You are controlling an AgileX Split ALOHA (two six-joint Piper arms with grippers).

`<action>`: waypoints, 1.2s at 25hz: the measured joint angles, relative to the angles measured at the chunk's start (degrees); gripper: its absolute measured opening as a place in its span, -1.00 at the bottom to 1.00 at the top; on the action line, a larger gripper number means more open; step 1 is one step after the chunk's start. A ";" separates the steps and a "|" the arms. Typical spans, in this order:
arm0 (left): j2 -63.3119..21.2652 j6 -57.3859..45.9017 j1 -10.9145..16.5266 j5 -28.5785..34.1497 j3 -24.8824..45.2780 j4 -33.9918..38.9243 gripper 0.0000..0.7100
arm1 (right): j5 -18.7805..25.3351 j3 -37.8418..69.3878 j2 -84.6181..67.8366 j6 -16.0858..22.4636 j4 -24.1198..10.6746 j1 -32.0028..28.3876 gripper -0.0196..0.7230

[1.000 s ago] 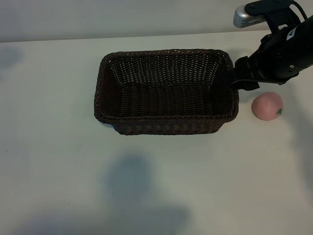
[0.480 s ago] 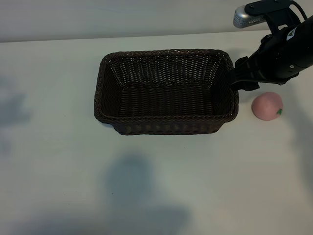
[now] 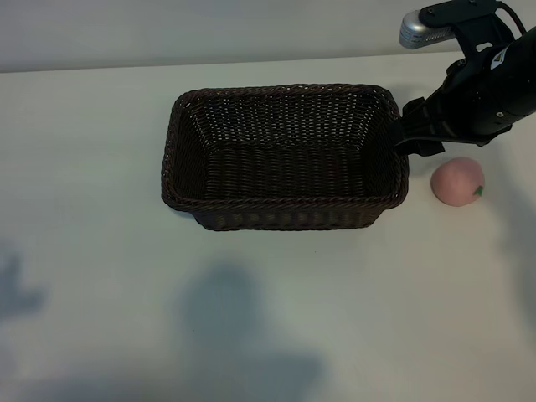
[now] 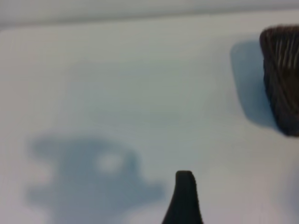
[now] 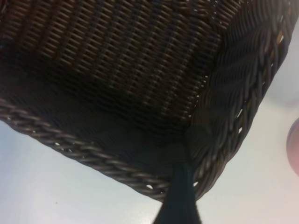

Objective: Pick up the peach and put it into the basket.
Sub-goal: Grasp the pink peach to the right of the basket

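The dark brown woven basket (image 3: pixel 285 209) stands in the middle of the white table. The pink peach (image 3: pixel 457 181) lies on the table just off the basket's right end, touching nothing. My right gripper (image 3: pixel 412 127) hovers at the basket's right rim, behind the peach, open and empty. In the right wrist view one dark finger (image 5: pixel 180 196) lies over the basket's corner (image 5: pixel 205 154), and the peach (image 5: pixel 295 145) shows as a pink sliver at the edge. In the left wrist view one finger (image 4: pixel 185 196) hangs over bare table with the basket (image 4: pixel 282 79) farther off. The left arm is outside the exterior view.
The white table (image 3: pixel 377 318) stretches around the basket, with a soft shadow (image 3: pixel 226 327) in front of it and another shadow (image 3: pixel 15 289) at the left edge. A wall line runs along the far side.
The shadow at the table's left edge has slid from the far side toward the near side. The right arm, basket and peach have not moved.
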 joint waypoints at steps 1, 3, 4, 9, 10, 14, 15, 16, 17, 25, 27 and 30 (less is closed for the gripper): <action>-1.07 -0.14 0.00 0.41 1.19 0.00 0.68 | 0.00 0.00 0.00 0.00 0.05 0.00 0.66; -3.85 -0.93 0.00 1.13 3.41 0.00 0.68 | 0.00 0.00 0.00 0.00 0.05 0.00 0.66; -5.56 -1.38 0.00 1.39 4.68 0.00 0.68 | 0.00 0.00 0.00 0.00 0.05 0.00 0.66; -12.92 -3.04 0.00 1.93 10.19 0.12 0.68 | 0.06 0.00 0.00 0.00 0.05 0.00 0.66; -13.98 -3.10 0.00 2.00 11.05 0.25 0.68 | 0.06 0.00 0.00 0.00 0.05 0.00 0.66; -18.07 -3.23 -0.05 3.56 12.65 1.90 0.68 | 0.12 0.00 0.00 0.00 0.05 0.00 0.66; -18.68 -3.28 -0.05 3.95 12.91 2.40 0.68 | 0.12 0.00 0.00 0.00 0.05 0.00 0.66; -19.21 -3.28 -0.10 4.23 13.43 2.89 0.68 | 0.12 0.00 0.00 0.00 0.05 0.00 0.66; -19.89 -3.28 -0.10 4.28 14.16 3.26 0.68 | 0.12 0.00 0.00 0.00 0.05 0.00 0.66; -21.33 -3.82 -0.10 4.29 18.00 3.40 0.68 | 0.12 0.00 0.00 0.00 0.05 0.00 0.66; -21.33 -3.82 -0.10 3.69 18.82 3.40 0.68 | 0.06 0.00 0.00 0.00 0.05 0.00 0.66; -21.33 -3.82 -0.10 3.26 19.11 3.40 0.67 | -0.51 0.00 0.00 0.00 0.05 0.00 0.66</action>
